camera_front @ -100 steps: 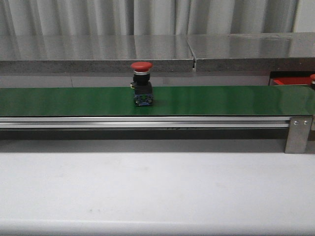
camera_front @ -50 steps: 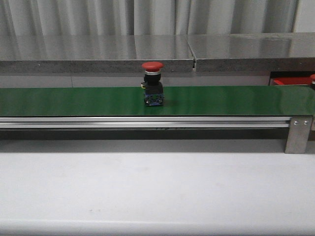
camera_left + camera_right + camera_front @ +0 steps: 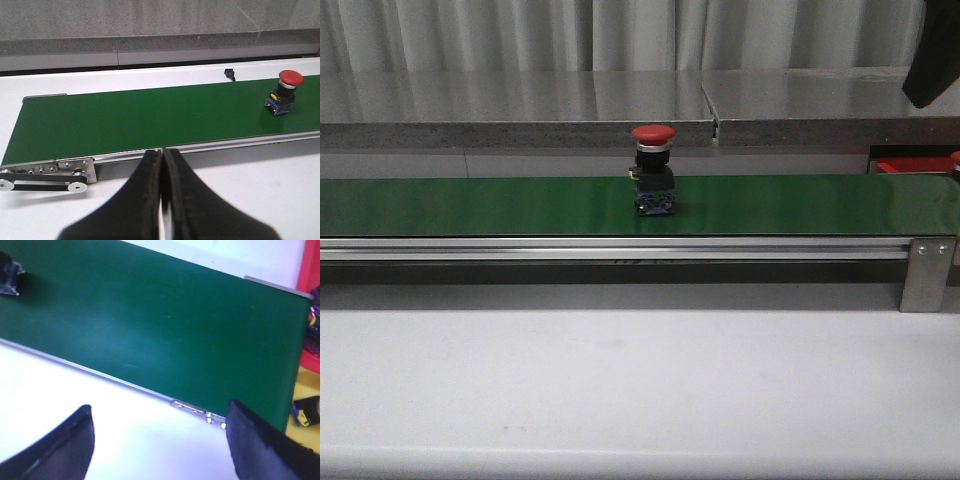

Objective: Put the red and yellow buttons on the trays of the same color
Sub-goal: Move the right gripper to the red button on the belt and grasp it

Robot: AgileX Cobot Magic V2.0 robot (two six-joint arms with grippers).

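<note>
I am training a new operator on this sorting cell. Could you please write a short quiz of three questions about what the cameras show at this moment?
1. True or false: the red button stands upright on the green belt.
2. Which gripper has its fingers pressed together: A) left gripper, B) right gripper?
3. Fill in: at the belt's right end, a corner of the ____ tray shows.

Key: 1 true. 2 A; the right one is spread wide above the belt. 3 red.
</note>
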